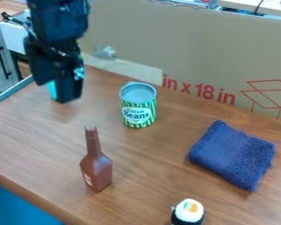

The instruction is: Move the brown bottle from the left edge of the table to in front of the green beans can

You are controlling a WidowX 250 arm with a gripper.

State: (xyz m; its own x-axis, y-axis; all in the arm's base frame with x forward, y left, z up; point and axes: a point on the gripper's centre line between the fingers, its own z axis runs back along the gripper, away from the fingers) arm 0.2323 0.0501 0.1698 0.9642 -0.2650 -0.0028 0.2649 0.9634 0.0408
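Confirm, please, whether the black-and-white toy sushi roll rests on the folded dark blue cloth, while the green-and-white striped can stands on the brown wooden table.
Not quite: the camera view shows the sushi roll sitting directly on the table, apart from the cloth. The can does stand on the table, as you say.

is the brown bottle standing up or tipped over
Upright: the brown bottle stands on its base on the table, its narrow neck pointing up.
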